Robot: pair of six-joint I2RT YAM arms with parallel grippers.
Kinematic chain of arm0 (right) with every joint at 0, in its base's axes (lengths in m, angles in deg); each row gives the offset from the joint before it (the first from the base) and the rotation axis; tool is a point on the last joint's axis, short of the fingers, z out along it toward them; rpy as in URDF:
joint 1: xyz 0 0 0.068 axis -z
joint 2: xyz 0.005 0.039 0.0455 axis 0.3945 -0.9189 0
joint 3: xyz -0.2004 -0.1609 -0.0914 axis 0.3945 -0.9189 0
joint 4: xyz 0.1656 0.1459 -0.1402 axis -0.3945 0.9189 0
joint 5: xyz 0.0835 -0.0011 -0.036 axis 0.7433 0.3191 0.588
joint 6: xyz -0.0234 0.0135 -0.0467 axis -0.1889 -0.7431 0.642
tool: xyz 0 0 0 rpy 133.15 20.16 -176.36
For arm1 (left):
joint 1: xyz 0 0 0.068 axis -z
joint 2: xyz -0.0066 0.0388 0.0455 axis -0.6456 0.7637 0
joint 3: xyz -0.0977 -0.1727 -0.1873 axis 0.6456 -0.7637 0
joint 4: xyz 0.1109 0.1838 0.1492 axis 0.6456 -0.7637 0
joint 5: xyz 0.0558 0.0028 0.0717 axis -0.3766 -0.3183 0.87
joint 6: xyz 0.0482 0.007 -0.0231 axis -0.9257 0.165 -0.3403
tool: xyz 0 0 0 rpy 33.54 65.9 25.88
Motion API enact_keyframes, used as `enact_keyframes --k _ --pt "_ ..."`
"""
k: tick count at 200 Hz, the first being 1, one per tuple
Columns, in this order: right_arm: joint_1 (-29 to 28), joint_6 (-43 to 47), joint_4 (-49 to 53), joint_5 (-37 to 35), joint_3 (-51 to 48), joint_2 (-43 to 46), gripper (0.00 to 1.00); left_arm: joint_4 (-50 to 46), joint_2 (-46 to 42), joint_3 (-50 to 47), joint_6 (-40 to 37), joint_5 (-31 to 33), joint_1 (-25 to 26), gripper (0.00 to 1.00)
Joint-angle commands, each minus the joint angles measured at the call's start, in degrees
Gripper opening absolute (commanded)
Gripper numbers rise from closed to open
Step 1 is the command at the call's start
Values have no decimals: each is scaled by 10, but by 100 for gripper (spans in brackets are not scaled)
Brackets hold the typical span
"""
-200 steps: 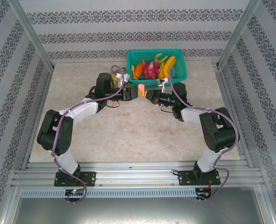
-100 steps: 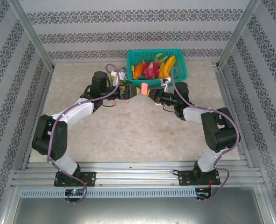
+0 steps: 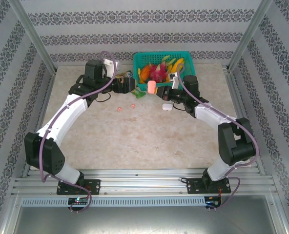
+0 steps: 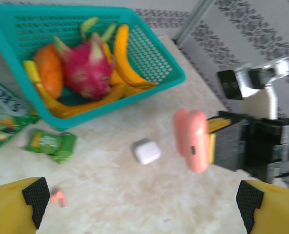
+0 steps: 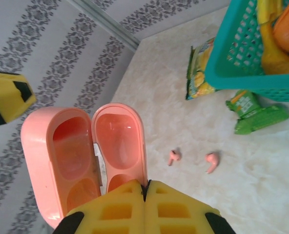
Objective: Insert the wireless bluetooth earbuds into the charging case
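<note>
The pink charging case (image 5: 117, 141) hangs open above the table, both halves facing the right wrist camera and holding nothing. My right gripper (image 5: 144, 195) is shut on the edge of one half. It also shows as a pink pebble, the case (image 4: 193, 139), and from above (image 3: 152, 87). Two pink earbuds (image 5: 173, 156) (image 5: 212, 162) lie loose on the table below it, apart from each other; from above they are earbuds (image 3: 119, 109) (image 3: 133, 106). My left gripper (image 4: 142, 204) is open and holds nothing, just left of the case (image 3: 131, 89).
A white case (image 4: 146, 151) lies shut on the table (image 3: 134, 131) near the right gripper (image 3: 160, 92). A teal basket (image 3: 188, 73) of fruit stands at the back. Green snack packets (image 4: 51, 145) (image 5: 200, 68) lie in front of it.
My left gripper has opened, let go of the pink case and drawn back to the left. The right gripper has carried the case up and toward the basket.
</note>
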Motion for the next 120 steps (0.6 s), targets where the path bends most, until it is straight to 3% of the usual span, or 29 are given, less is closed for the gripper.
enact_keyframes --k 1,46,74,120 --pt "-14 132 117 -69 40 39 5 -47 -22 12 -76 91 -5 100" --pt "-46 252 164 -187 56 62 1 -112 -17 50 -184 113 -4 100" --pt "-68 302 141 -248 47 60 0 -138 -5 62 -211 116 -5 100" --pt "-103 389 42 -317 8 57 0 -263 74 151 -272 69 -4 100"
